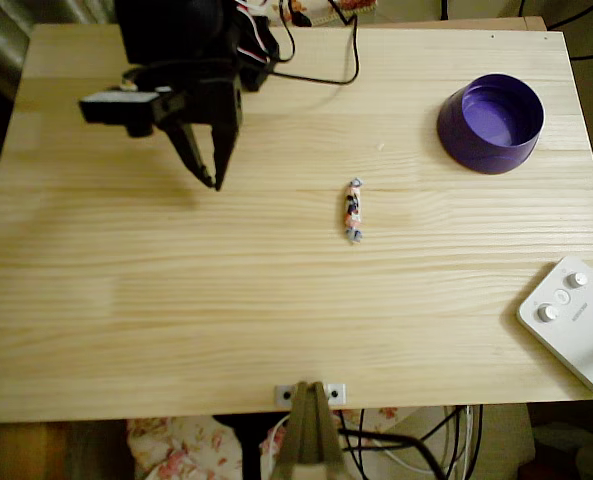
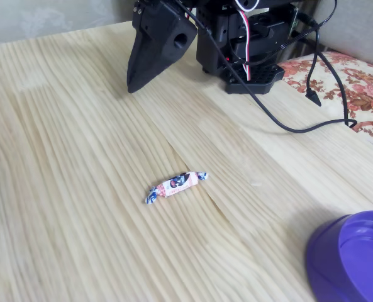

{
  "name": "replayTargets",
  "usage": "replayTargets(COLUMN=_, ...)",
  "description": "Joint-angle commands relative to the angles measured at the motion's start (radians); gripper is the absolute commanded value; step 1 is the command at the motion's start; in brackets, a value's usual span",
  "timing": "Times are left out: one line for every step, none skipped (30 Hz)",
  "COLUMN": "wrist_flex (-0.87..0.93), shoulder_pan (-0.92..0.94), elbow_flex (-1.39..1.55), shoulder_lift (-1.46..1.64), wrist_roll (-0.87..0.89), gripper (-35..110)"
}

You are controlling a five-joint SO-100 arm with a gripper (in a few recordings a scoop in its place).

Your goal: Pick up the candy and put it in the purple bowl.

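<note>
candy (image 1: pixel 353 210) lies mid-tabletop, apart from the nearly closed, empty gripper (image 1: pixel 217 183) near the far edge; its slim wrapper may slip aside.

- Purple bowl (image 2: pixel 353 258): lower right of the fixed view, cut by the right and bottom edges; base hidden.
- Candy (image 1: pixel 353 210): overhead view, centre; wrapper print too small to read.
- Gripper (image 2: pixel 131 87): fixed view, upper centre; seen side-on, so the gap between the fingers cannot be judged.
- White device (image 1: pixel 576 320): overhead view, lower right; cropped by the right edge.
</note>
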Motion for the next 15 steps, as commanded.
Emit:
replayTargets(wrist_flex=-0.066, shoulder_pan=0.049, elbow_flex=-0.043, shoulder_lift=0.014, wrist_roll=-0.005, gripper=-1)
replayTargets(wrist_flex=-0.066, shoulder_pan=0.044, elbow_flex=-0.035, shoulder_lift=0.014, wrist_roll=-0.006, gripper=-1)
replayTargets(wrist_flex=-0.063, shoulder_pan=0.040, elbow_flex=-0.028, shoulder_lift=0.014, wrist_roll=-0.008, gripper=-1)
replayTargets(wrist_flex=-0.060, shoulder_pan=0.038, elbow_flex=-0.021, shoulder_lift=0.014, wrist_roll=-0.008, gripper=-1)
replayTargets(wrist_flex=-0.058, shoulder_pan=0.037, elbow_flex=-0.017, shoulder_lift=0.014, wrist_roll=-0.008, gripper=-1)
replayTargets(wrist_flex=-0.058, shoulder_pan=0.037, elbow_flex=-0.012, shoulder_lift=0.014, wrist_roll=-0.008, gripper=-1)
replayTargets(wrist_flex=-0.058, shoulder_pan=0.037, elbow_flex=-0.011, shoulder_lift=0.014, wrist_roll=-0.008, gripper=-1)
replayTargets(wrist_flex=-0.058, shoulder_pan=0.037, elbow_flex=-0.011, shoulder_lift=0.014, wrist_roll=-0.008, gripper=-1)
replayTargets(wrist_flex=-0.058, shoulder_pan=0.037, elbow_flex=-0.011, shoulder_lift=0.014, wrist_roll=-0.008, gripper=-1)
replayTargets(wrist_flex=-0.058, shoulder_pan=0.037, elbow_flex=-0.011, shoulder_lift=0.014, wrist_roll=-0.008, gripper=-1)
replayTargets(wrist_flex=-0.058, shoulder_pan=0.037, elbow_flex=-0.011, shoulder_lift=0.014, wrist_roll=-0.008, gripper=-1)
replayTargets(wrist_flex=-0.058, shoulder_pan=0.037, elbow_flex=-0.011, shoulder_lift=0.014, wrist_roll=-0.008, gripper=-1)
replayTargets(wrist_flex=-0.058, shoulder_pan=0.037, elbow_flex=-0.011, shoulder_lift=0.014, wrist_roll=-0.008, gripper=-1)
replayTargets(wrist_flex=-0.058, shoulder_pan=0.037, elbow_flex=-0.011, shoulder_lift=0.014, wrist_roll=-0.008, gripper=-1)
replayTargets(wrist_flex=-0.058, shoulder_pan=0.037, elbow_flex=-0.011, shoulder_lift=0.014, wrist_roll=-0.009, gripper=-1)
